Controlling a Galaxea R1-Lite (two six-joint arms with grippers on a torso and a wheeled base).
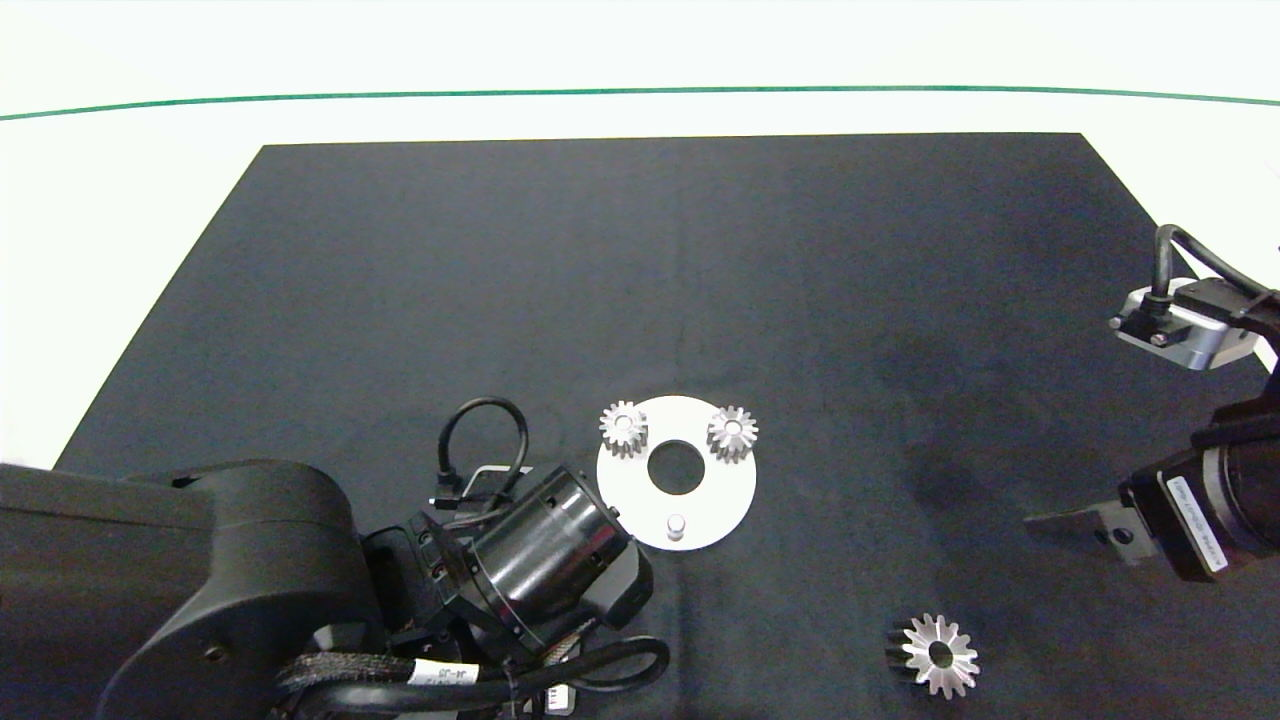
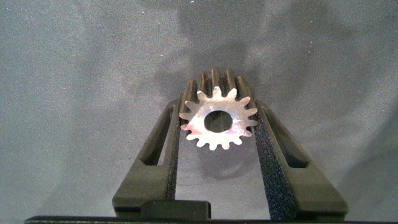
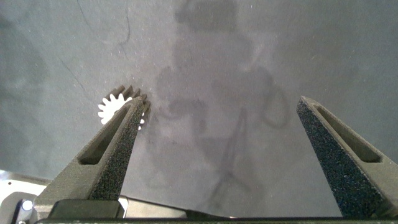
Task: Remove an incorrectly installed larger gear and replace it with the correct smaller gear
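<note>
I am gripping the smaller gear (image 2: 217, 118) in my closed left gripper (image 2: 217, 134), right gripper (image 3: 221, 134) open and idle; next, aligning it over the bare peg (image 1: 676, 524).

The head camera looks down at a slant from high above on the dark mat (image 1: 640, 300). Each of the 2 wrist cameras looks along its own fingers, close to the mat. The larger gear (image 3: 118, 109), beside the right gripper (image 3: 227, 134), also shows from overhead.
</note>
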